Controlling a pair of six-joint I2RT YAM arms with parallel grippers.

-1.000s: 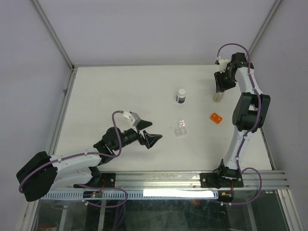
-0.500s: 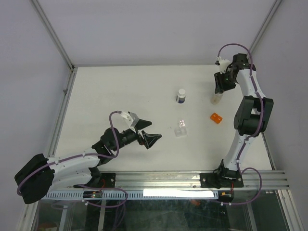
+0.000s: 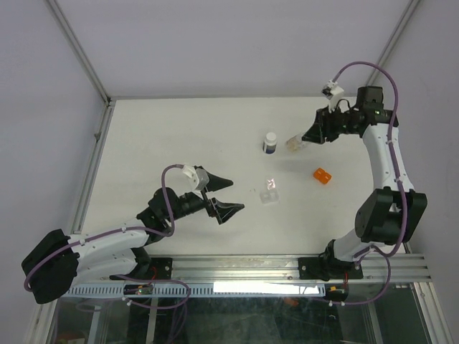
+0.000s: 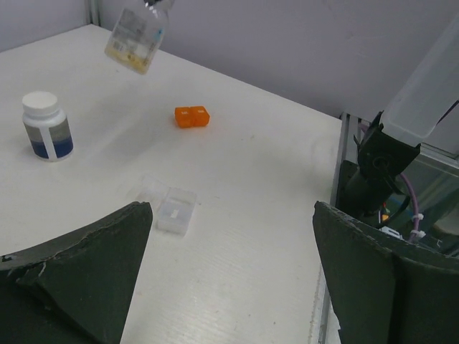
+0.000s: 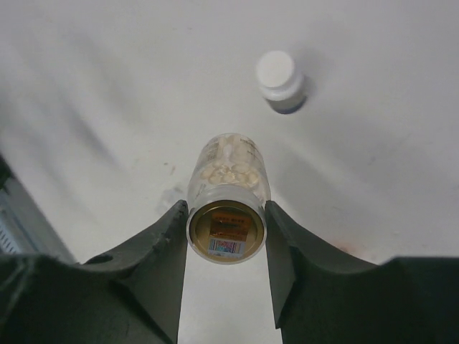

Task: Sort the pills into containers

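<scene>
1 vial [image 3: 295, 142], 1 white-cap bottle [image 3: 270, 142], 1 clear box [image 3: 269, 192], 1 orange box [image 3: 322, 175], prob. 2-cell.

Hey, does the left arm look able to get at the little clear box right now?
Probably yes: the left gripper is open and faces the clear box, with nothing between them.

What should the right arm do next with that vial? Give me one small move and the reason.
Probably carry the vial toward the clear box. The right gripper holds the pill-filled vial clear of the table, beside the white-capped bottle, while the box lies apart, nearer the bases, before the open left gripper.
</scene>
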